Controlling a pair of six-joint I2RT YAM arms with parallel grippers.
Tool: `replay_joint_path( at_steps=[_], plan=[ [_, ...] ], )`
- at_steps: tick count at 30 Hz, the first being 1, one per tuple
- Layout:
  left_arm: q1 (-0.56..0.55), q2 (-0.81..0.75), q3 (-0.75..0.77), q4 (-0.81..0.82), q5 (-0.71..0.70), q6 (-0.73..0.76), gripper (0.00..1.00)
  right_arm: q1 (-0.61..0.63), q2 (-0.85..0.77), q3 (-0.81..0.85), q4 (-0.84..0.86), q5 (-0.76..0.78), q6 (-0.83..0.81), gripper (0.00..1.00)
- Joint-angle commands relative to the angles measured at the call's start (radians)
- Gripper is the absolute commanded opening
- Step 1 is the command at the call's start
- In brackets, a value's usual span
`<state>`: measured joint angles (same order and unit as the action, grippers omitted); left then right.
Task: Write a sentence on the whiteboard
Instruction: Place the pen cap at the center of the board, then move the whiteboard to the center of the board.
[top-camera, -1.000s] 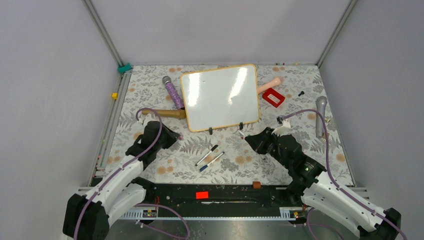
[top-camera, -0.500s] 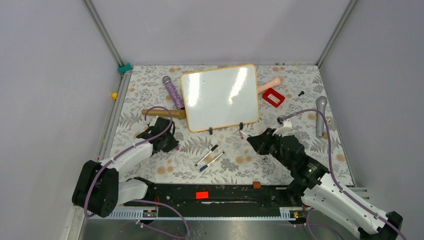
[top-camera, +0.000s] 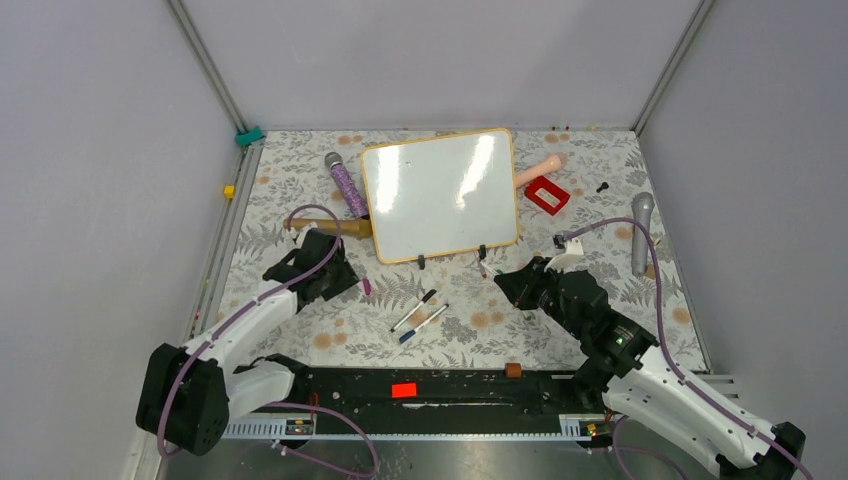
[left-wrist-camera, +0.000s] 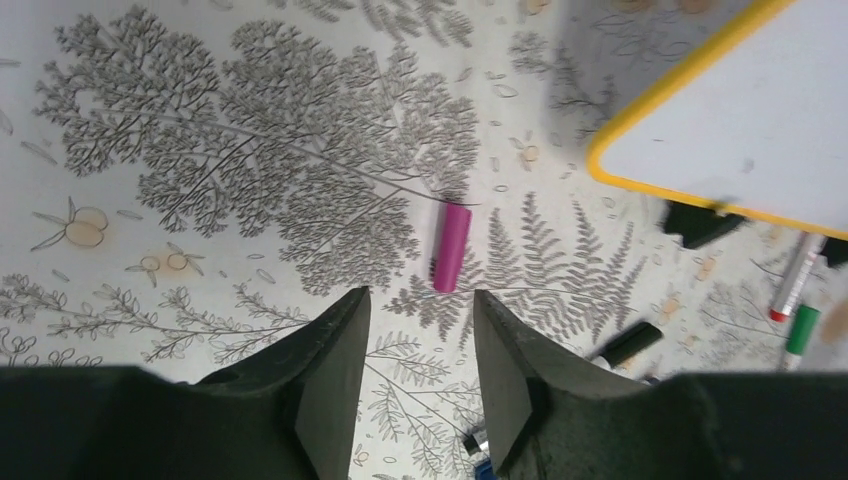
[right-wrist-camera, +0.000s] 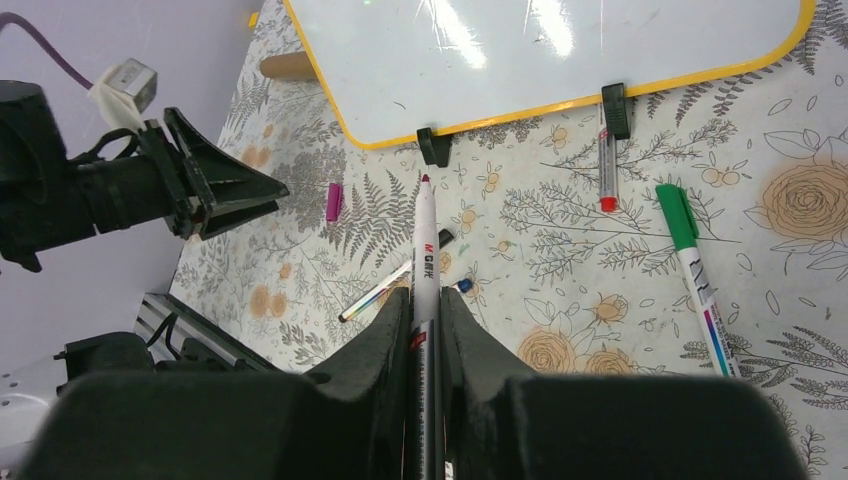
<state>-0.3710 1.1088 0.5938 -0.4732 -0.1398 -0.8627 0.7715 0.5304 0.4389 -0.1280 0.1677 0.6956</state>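
On the flower-patterned counter (top-camera: 290, 180), a large glossy whiteboard (top-camera: 440, 195) with a thin yellow-orange frame lay flat toward the far side. Its surface was blank but for a few faint specks, and no sentence had been written on it. The right tool (right-wrist-camera: 425, 300) was clamped on a slim white-barrelled marker (right-wrist-camera: 424, 250). The marker's bare dark-pink tip pointed at the board's near edge, close to one of its small black clips (right-wrist-camera: 434, 146) but short of the frame. The left tool (left-wrist-camera: 418, 305) hung low over the counter with its jaws apart and nothing between them. A short magenta cap (left-wrist-camera: 450, 245) lay loose on the pattern just beyond its fingertips, near the board's corner. Two dark-capped pens (top-camera: 420, 310) rested between the arms, and a green-capped marker (right-wrist-camera: 690, 250) lay by the right arm. By the look of it, only the preparation was finished: the marker was uncapped and gripped. All the writing remained, since the tip had yet to reach the board and every word was still to be put down.
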Motion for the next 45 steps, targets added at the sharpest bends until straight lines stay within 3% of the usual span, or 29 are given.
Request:
replay_joint_path(
  at_steps=[1, 6, 9, 10, 13, 16, 20, 23, 25, 31, 36, 40, 45],
  plan=[
    [0.004, -0.094, 0.005, 0.084, 0.080, 0.054, 0.45, -0.002, -0.003, 0.055, 0.008, 0.031, -0.033, 0.00],
    [0.005, -0.165, -0.070, 0.327, 0.289, 0.122, 0.65, -0.002, 0.057, 0.115, -0.077, 0.030, -0.061, 0.00],
    [0.004, -0.212, -0.093, 0.362, 0.263, 0.136, 0.97, -0.001, 0.114, 0.183, -0.180, 0.024, -0.100, 0.00],
    [0.004, -0.232, -0.104, 0.378, 0.250, 0.144, 0.98, -0.001, 0.126, 0.206, -0.211, 0.025, -0.117, 0.00],
    [0.005, -0.279, -0.134, 0.430, 0.216, 0.183, 0.99, -0.002, 0.146, 0.261, -0.298, 0.080, -0.166, 0.00],
    [0.004, -0.294, -0.160, 0.514, 0.202, 0.237, 0.99, -0.007, 0.207, 0.373, -0.472, 0.318, -0.186, 0.00],
    [0.006, -0.286, -0.174, 0.587, 0.165, 0.286, 0.99, -0.099, 0.232, 0.424, -0.487, 0.399, -0.230, 0.00],
    [0.031, -0.238, -0.195, 0.686, 0.178, 0.311, 0.99, -0.319, 0.334, 0.476, -0.478, 0.271, -0.234, 0.00],
    [0.083, -0.168, -0.201, 0.786, 0.210, 0.288, 0.99, -0.398, 0.403, 0.498, -0.451, 0.204, -0.210, 0.00],
    [0.135, 0.062, -0.140, 0.997, 0.288, 0.294, 0.98, -0.445, 0.557, 0.553, -0.275, 0.184, -0.233, 0.00],
    [0.168, 0.148, -0.118, 1.142, 0.371, 0.359, 0.97, -0.547, 0.806, 0.741, -0.323, -0.015, -0.285, 0.00],
    [0.170, 0.172, -0.123, 1.177, 0.371, 0.413, 0.97, -0.608, 0.931, 0.829, -0.311, -0.082, -0.336, 0.00],
    [0.175, 0.249, -0.161, 1.360, 0.446, 0.397, 0.92, -0.657, 1.126, 0.984, -0.344, -0.204, -0.357, 0.00]
  ],
)
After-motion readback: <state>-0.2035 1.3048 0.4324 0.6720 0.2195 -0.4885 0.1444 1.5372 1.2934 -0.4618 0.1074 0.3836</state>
